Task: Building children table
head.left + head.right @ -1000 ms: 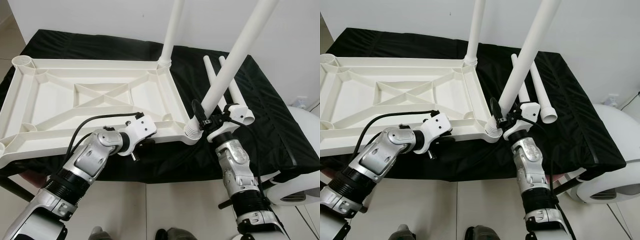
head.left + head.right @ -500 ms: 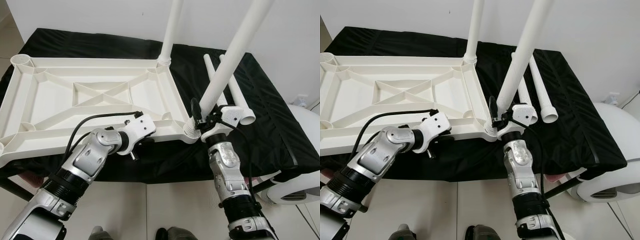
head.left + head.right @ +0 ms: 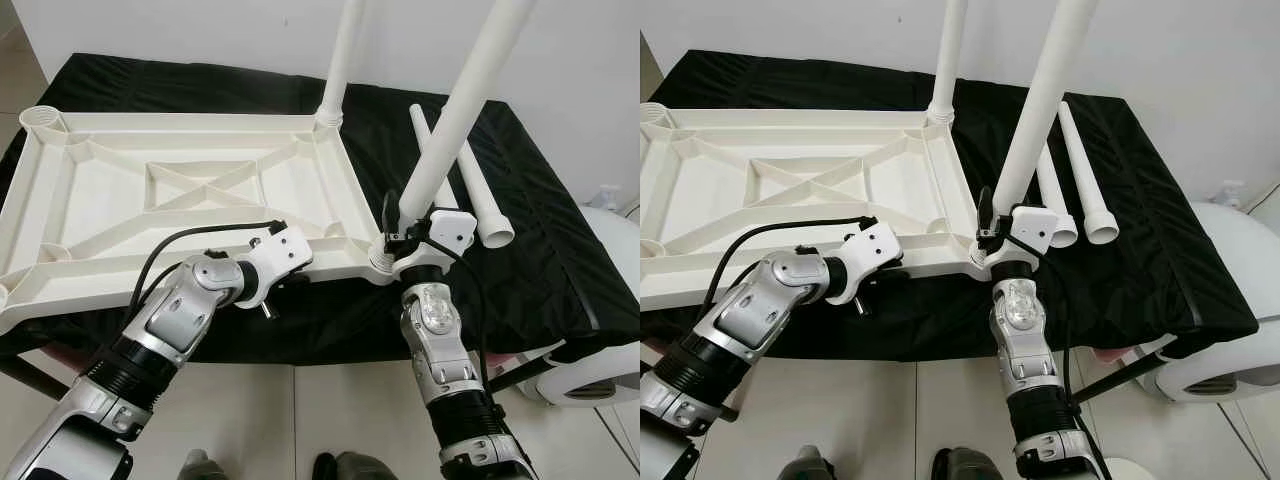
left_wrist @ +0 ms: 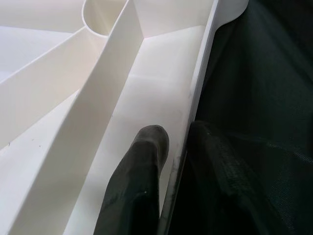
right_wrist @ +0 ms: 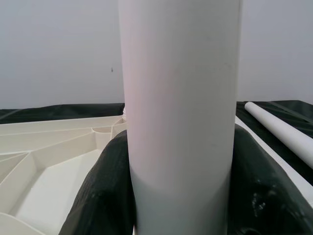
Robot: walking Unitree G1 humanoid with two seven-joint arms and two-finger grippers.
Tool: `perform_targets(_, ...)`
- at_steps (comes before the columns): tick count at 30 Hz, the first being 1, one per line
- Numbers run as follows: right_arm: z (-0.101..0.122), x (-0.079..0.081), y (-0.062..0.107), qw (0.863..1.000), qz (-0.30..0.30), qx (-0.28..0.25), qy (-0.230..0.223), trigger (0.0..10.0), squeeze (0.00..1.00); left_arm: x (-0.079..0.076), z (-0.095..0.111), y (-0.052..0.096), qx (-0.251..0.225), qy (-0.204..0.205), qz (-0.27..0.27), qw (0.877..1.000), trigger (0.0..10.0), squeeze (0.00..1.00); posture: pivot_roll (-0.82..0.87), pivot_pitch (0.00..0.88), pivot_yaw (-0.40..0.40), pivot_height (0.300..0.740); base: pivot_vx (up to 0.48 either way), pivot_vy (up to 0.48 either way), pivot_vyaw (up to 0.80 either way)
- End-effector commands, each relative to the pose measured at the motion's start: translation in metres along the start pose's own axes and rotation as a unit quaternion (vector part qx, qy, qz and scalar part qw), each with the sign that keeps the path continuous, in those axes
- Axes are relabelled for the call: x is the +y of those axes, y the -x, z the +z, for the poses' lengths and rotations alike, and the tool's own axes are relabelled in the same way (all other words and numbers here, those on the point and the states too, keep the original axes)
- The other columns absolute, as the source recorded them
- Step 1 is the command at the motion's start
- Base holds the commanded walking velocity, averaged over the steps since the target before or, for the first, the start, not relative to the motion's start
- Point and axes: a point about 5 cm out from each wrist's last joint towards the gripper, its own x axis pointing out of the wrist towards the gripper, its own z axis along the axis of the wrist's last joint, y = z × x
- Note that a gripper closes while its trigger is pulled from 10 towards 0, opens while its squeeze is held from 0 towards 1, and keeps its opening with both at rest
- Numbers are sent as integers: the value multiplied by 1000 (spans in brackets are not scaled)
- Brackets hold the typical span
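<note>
A plain indoor room, likely in a home. A bare white wall [image 3: 200, 30] rises just behind a low surface draped in black cloth [image 3: 560, 250], which serves as a workbench. In front of the cloth lies a floor of large pale tiles [image 3: 330, 410]. Beside the cloth's right end sits a rounded white appliance [image 3: 610, 370].

You see a black cloth [image 3: 560, 240] spread over the work surface, with a white wall [image 3: 200, 30] behind it. Pale floor tiles [image 3: 330, 410] lie below, and a rounded white object [image 3: 605, 365] sits at the right edge.
</note>
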Motion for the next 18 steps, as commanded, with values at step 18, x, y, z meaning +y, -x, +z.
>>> perform_targets(18,-50,-85,57,967,-208,134,51,10000,0,14,16,13,-25,-31,35,999,10000,0,59,70,-66,740,0,0,0)
